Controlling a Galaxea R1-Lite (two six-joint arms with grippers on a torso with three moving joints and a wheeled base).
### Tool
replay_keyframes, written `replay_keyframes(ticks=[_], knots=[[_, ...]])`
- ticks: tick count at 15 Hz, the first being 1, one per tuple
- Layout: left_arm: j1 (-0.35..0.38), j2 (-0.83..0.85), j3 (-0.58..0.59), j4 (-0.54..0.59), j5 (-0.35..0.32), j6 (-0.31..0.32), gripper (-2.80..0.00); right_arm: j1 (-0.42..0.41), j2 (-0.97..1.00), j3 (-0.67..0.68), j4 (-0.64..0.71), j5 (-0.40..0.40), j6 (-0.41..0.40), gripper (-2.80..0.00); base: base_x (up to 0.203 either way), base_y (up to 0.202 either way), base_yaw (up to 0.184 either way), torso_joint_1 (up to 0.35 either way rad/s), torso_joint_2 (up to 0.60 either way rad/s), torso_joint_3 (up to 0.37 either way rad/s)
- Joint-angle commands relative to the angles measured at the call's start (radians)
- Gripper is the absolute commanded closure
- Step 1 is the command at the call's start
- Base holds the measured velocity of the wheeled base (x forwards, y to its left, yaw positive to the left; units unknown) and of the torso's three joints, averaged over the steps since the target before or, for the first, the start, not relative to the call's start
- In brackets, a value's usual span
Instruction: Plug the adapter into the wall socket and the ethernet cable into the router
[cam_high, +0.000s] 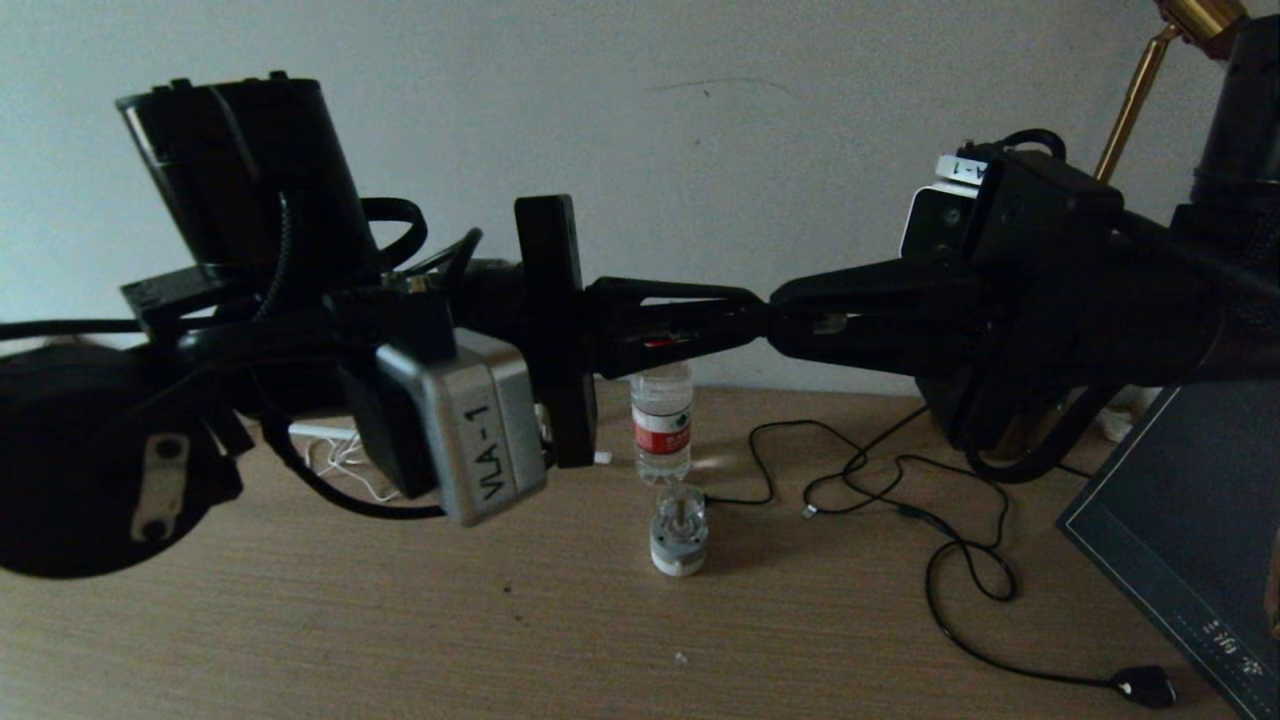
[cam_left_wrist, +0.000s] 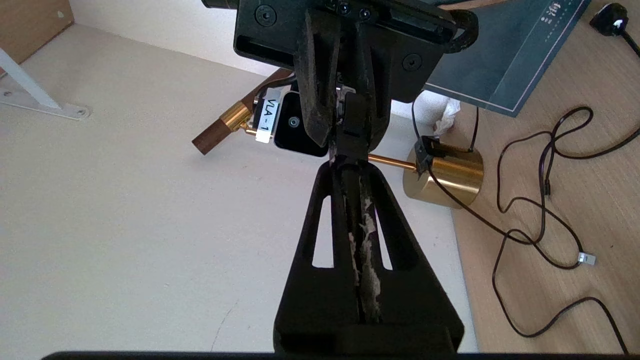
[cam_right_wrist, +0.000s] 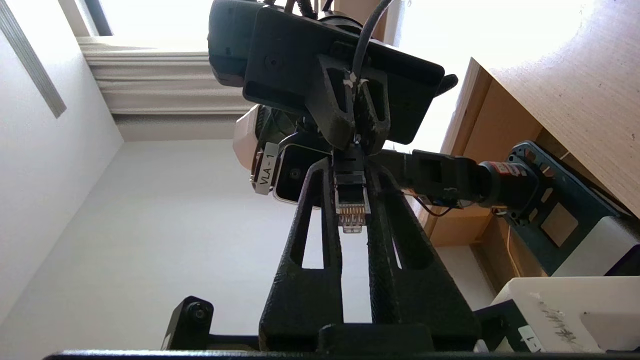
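Both arms are raised above the desk and meet tip to tip. My right gripper (cam_high: 792, 312) (cam_right_wrist: 350, 169) is shut on the ethernet cable's clear-tipped plug (cam_right_wrist: 351, 207), whose gold contacts face the wrist. Facing it, my left gripper (cam_high: 748, 316) (cam_left_wrist: 347, 167) is shut on the ethernet cable (cam_right_wrist: 361, 47) just behind that plug. On the desk lies a thin black cable (cam_high: 960, 550) with another small clear plug (cam_high: 808, 511) (cam_left_wrist: 585, 258). A thin white cord (cam_high: 335, 462) shows behind my left wrist. The adapter itself is the black plug beside the dark board. The router and the wall socket are out of view.
A water bottle (cam_high: 661, 425) and a small metal cylinder (cam_high: 679, 530) stand mid-desk under the grippers. A brass lamp base (cam_left_wrist: 450, 175) sits by the wall at the right. A dark board (cam_high: 1190, 520) lies at the right edge, with a black plug (cam_high: 1145, 687) beside it.
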Motion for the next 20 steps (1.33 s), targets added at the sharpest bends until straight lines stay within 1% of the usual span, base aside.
replay_keyframes(ticks=[1, 10, 11, 14, 15, 16, 17, 18, 19, 20], knots=[[0.011, -0.002, 0.001, -0.004, -0.004, 0.007, 0.0, 0.0, 0.0, -0.001, -0.001, 0.006, 0.008, 0.0, 0.0, 0.0, 0.0, 0.0, 0.0, 0.0], [0.004, -0.022, 0.018, -0.002, -0.004, 0.007, 0.0, -0.001, 0.003, -0.001, -0.001, 0.004, 0.008, 0.0, 0.0, 0.0, 0.0, 0.0, 0.0, 0.0], [0.004, -0.022, 0.02, -0.002, -0.005, 0.007, 0.0, 0.0, 0.003, -0.001, -0.001, 0.004, 0.008, -2.8, 0.0, 0.0, 0.0, 0.0, 0.0, 0.0], [0.004, -0.019, 0.032, -0.001, -0.004, 0.007, 0.0, -0.001, 0.002, -0.001, -0.002, 0.002, 0.007, -2.8, 0.0, 0.0, 0.0, 0.0, 0.0, 0.0], [0.004, -0.021, 0.043, 0.001, -0.004, -0.007, 0.0, -0.001, -0.001, 0.0, -0.003, 0.001, 0.005, -2.8, 0.0, 0.0, 0.0, 0.0, 0.0, 0.0], [0.004, -0.022, 0.053, 0.001, -0.004, -0.057, 0.0, -0.002, 0.0, 0.003, -0.008, -0.001, -0.011, -2.8, 0.0, 0.0, 0.0, 0.0, 0.0, 0.0], [0.008, -0.021, 0.067, -0.001, -0.004, -0.127, 0.0, -0.005, -0.001, 0.013, -0.01, -0.008, -0.03, -2.8, 0.0, 0.0, 0.0, 0.0, 0.0, 0.0], [0.021, -0.022, 0.084, -0.002, -0.005, -0.216, 0.0, -0.014, -0.007, 0.033, -0.014, -0.033, -0.055, -2.8, 0.0, 0.0, 0.0, 0.0, 0.0, 0.0], [0.043, -0.029, 0.102, -0.002, -0.005, -0.32, 0.0, -0.022, -0.015, 0.041, -0.015, -0.083, -0.076, -2.8, 0.0, 0.0, 0.0, 0.0, 0.0, 0.0], [0.062, -0.04, 0.12, 0.0, -0.003, -0.44, 0.0, -0.026, -0.018, 0.049, -0.015, -0.135, -0.11, -2.8, 0.0, 0.0, 0.0, 0.0, 0.0, 0.0]])
